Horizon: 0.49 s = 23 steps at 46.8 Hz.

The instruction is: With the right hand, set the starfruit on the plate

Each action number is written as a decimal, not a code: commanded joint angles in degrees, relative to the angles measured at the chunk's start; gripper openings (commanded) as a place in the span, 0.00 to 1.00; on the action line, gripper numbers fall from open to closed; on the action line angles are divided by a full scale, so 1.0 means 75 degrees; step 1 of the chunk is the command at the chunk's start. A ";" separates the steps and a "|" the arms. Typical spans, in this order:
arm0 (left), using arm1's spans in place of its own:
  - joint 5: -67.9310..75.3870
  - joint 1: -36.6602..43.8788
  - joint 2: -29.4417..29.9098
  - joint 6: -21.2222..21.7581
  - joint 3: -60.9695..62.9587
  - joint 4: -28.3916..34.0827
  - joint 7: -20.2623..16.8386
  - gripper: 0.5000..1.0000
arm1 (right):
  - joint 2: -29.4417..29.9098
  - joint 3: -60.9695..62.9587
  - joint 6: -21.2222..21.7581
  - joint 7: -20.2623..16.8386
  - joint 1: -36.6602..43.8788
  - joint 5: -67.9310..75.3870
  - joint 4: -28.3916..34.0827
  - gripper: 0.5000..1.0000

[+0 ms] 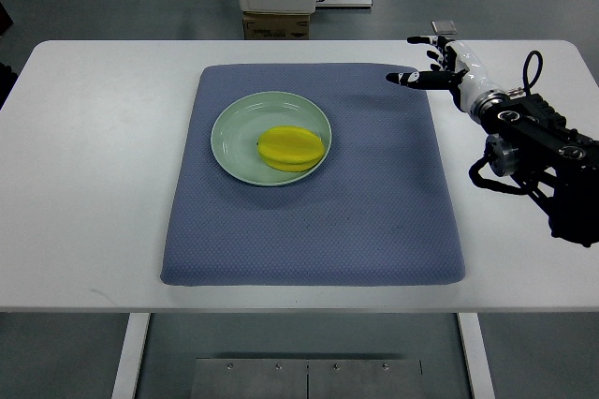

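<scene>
- Top view: the starfruit (292,148) lies on the plate (234,127), toward its right half, left of the frame's centre; the plate sits on a blue mat (374,212) on the white surface (94,184).
- Right hand (438,69) is at the upper right, over the mat's far right corner, well apart from the plate; its fingers (408,78) are spread and hold nothing.
- Left hand is out of view.
- Judged from how things lie, the placing looks done.
- Handling, as a guess: the fruit looks light, with a smooth, waxy yellow skin that could slip, and ridged ribs that could bruise if squeezed hard.
- Best hold would likely be across the middle, fingers set in the grooves between ribs, with gentle pressure.
- It seems to lie flat on its side, so it should not roll.
</scene>
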 commanded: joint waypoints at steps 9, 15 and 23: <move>0.0000 0.0005 0.0000 -0.0010 -0.0003 0.0002 0.0000 1.00 | 0.0022 0.0378 -0.0496 -0.0055 -0.0177 0.0722 0.0002 1.00; 0.0000 0.0005 0.0000 0.0001 -0.0003 0.0002 0.0000 1.00 | 0.0034 0.0648 -0.0613 -0.0078 -0.0224 0.1074 0.0013 1.00; 0.0000 -0.0007 0.0000 0.0001 -0.0003 0.0002 0.0000 1.00 | 0.0046 0.0648 -0.0625 -0.0090 -0.0259 0.1121 0.0002 1.00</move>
